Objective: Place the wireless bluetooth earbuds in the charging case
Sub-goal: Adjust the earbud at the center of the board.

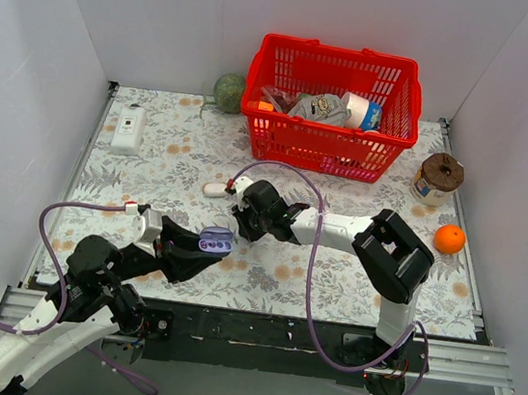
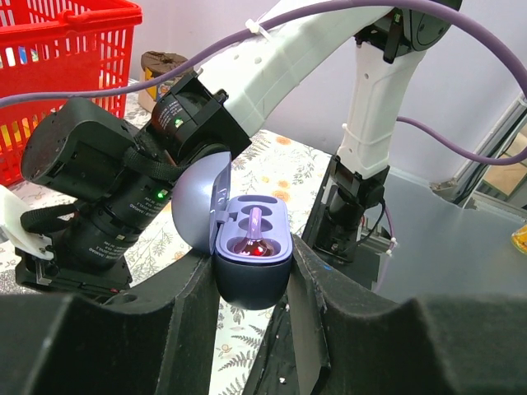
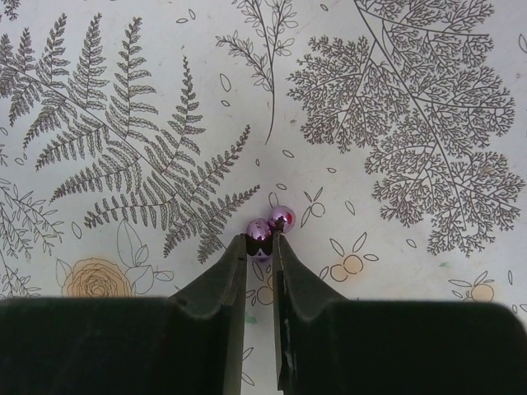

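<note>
Right wrist view: right end effector (image 3: pixel 261 240) narrowed to a slit, its tips pinching one glossy purple bead-ended wireless earbud (image 3: pixel 259 230) on the fern-printed counter (image 3: pixel 395 271); the bud's other end shows just beyond one tip. The left end effector (image 2: pixel 251 265) clamps the open lavender oval plastic charging case (image 2: pixel 251 247). Lift straight up, slowly, then seat it squarely in a free socket

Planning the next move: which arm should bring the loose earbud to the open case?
Right. Its gripper is pinching the earbud on the mat, while the left gripper is shut on the open case, holding it lid-open.
</note>
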Controlling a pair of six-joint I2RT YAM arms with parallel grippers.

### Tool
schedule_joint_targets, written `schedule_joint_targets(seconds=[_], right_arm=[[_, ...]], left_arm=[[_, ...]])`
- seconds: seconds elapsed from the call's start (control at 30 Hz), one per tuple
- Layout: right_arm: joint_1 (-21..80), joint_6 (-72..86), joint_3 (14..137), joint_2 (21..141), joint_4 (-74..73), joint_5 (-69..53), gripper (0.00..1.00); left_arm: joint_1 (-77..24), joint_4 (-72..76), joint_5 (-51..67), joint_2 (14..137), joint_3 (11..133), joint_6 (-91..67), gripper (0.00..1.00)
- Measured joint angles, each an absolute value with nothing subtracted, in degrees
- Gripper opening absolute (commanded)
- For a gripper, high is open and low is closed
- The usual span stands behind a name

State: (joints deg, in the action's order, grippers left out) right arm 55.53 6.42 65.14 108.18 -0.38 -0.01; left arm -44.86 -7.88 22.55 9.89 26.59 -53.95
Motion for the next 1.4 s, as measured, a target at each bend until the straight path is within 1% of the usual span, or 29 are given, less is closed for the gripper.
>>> schedule_joint_targets(seconds=[0.1, 0.13, 0.17, 0.47, 0.63, 0.87, 1.1, 1.4], right_arm=[[55.55, 6.66, 65.19, 108.18, -0.38, 0.43, 0.09], [55.53, 6.70, 65.23, 108.18, -0.43, 0.54, 0.04], [55.55, 6.70, 65.28, 108.18, -0.47, 0.71, 0.01], [55.46, 7.79, 65.82, 107.70, -2.57, 1.08, 0.01], [53.39, 12.14, 65.04, 103.94, -5.58, -1.23, 0.01], [45.58, 16.78, 65.32, 98.26, -15.27, -7.90, 0.01], [42.87, 16.14, 65.30, 97.71, -26.13, -11.14, 0.01], [39.92, 20.38, 61.69, 98.00, -25.26, -12.40, 0.01]], left_arm=[[-44.86, -8.01, 22.41, 9.89, 26.59, -54.02, 0.00], [-44.86, -8.08, 22.41, 9.89, 26.59, -54.02, 0.00], [-44.86, -8.16, 22.39, 9.87, 26.59, -54.02, 0.00], [-44.86, -8.62, 22.15, 9.61, 26.59, -54.00, 0.00], [-44.86, -8.64, 22.04, 9.45, 26.59, -53.98, 0.00], [-44.86, -9.06, 22.04, 9.41, 26.59, -53.80, 0.00], [-44.86, -8.10, 22.15, 9.61, 26.04, -53.78, 0.00], [-44.86, -6.81, 22.55, 11.09, 24.25, -54.02, 0.00]])
